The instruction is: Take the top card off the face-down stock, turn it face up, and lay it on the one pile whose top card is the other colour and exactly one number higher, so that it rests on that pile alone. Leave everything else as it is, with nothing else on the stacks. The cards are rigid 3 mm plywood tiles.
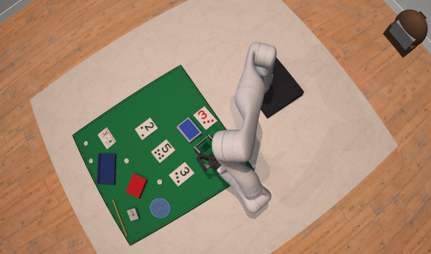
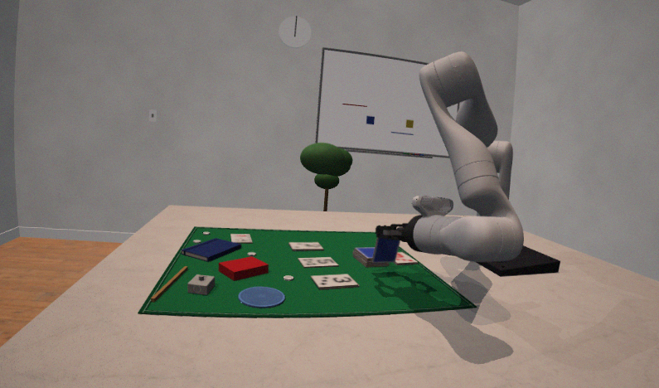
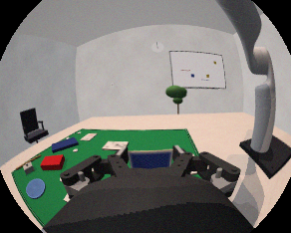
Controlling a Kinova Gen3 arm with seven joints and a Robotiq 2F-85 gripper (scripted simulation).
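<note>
While the turn is in hand, the top view puts the blue-backed plywood card [image 1: 201, 144] [image 2: 385, 249] [image 3: 150, 160] just beside the blue-backed stock [image 1: 188, 129] [image 2: 365, 252]; black "2", "5" and "3" tiles [image 1: 146, 128] [image 1: 163, 151] [image 1: 181, 173] [image 2: 306, 245] [image 2: 317, 262] [image 2: 334, 280] lie left, a red "3" tile [image 1: 205, 118] [image 2: 404, 259] right.

In the exterior view the card hangs roughly upright, near side of the stock.

At the wrist, the black gripper [image 1: 204, 145] [image 2: 387, 232] [image 3: 149, 152] pinches it, blue back visible; its number cannot be read. Next, probably, finish the flip, then match.

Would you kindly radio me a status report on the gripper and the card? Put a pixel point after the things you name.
Gripper [image 1: 207, 143] [image 2: 388, 232] [image 3: 149, 152] shut on blue-backed card [image 2: 386, 249] [image 3: 150, 159]. Card upright, off the stock [image 1: 188, 129] [image 2: 365, 254]. Nothing visibly blocking.
</note>
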